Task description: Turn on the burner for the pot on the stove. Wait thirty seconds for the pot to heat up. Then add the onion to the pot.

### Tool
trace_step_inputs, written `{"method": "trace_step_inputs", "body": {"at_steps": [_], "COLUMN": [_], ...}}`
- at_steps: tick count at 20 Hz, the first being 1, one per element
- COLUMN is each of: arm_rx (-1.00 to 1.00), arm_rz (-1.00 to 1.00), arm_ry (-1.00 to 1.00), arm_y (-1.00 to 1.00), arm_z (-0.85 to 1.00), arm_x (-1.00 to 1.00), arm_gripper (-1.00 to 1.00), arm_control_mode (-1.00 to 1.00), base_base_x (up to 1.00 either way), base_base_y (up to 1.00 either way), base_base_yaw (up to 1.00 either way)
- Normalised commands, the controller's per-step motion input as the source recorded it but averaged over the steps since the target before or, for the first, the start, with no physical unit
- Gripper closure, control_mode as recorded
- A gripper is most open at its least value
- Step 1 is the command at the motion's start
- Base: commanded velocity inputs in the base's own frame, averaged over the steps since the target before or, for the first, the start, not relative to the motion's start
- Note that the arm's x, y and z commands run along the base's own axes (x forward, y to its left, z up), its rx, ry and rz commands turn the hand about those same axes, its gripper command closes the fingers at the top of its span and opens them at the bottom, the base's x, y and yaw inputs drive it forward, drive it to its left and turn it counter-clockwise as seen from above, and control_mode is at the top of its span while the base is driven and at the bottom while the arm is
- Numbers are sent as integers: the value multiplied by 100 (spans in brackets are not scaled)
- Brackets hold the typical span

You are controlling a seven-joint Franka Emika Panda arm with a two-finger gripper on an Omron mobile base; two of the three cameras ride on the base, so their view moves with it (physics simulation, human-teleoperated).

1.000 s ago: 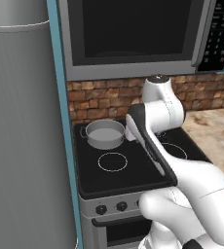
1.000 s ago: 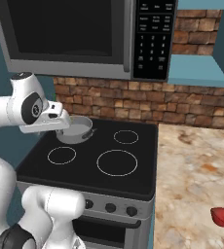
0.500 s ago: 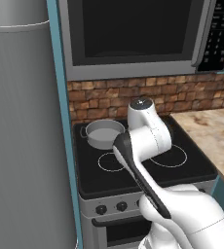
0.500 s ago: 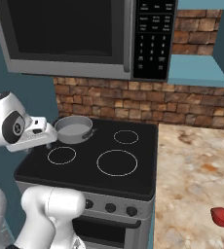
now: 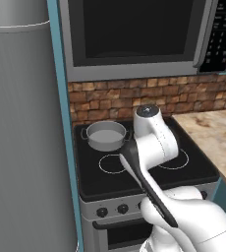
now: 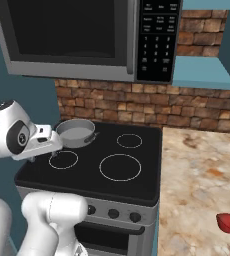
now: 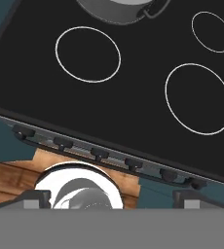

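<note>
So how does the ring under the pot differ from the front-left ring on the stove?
The burner under the pot is covered, its ring hidden; the front-left ring is bare, its full white circle showing. The pot's burner is at the back-left of the stove, the bare ring nearer the knobs. Both are zones of the same black glass top.

Brick backsplash (image 6: 137, 107), teal walls, marble counter (image 6: 197, 185)

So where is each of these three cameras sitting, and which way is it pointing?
Left base view: behind the arm's left, facing the stove and pot; white arm rises lower right.
Right base view: behind its right, same stove, onion on the counter; arm lower left.
Hand view: on the hand, looking down at the knobs; open gripper.
All share pot and cooktop.
</note>
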Motion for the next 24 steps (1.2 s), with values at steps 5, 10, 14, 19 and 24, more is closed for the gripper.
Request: {"method": "trace_step_inputs", "body": {"at_steps": [5, 10, 14, 19, 24], "arm_rx": [0, 0, 0, 0, 0], "arm_rz": [0, 0, 0, 0, 0], "arm_ry": [-5, -13, 0, 0, 0], "arm_y": [-56, -16, 0, 0, -1], "arm_z": [-13, -2, 0, 0, 0], "arm_x": [0, 0, 0, -2, -3], "arm_gripper": [-100, -100, -100, -100, -100], "arm_control_mode": [-100, -100, -100, -100, -100], "base_base_x": [0, 0, 0, 0, 0], "base_base_y": [0, 0, 0, 0, 0], "base_base_yaw": [0, 0, 0, 0, 0]}}
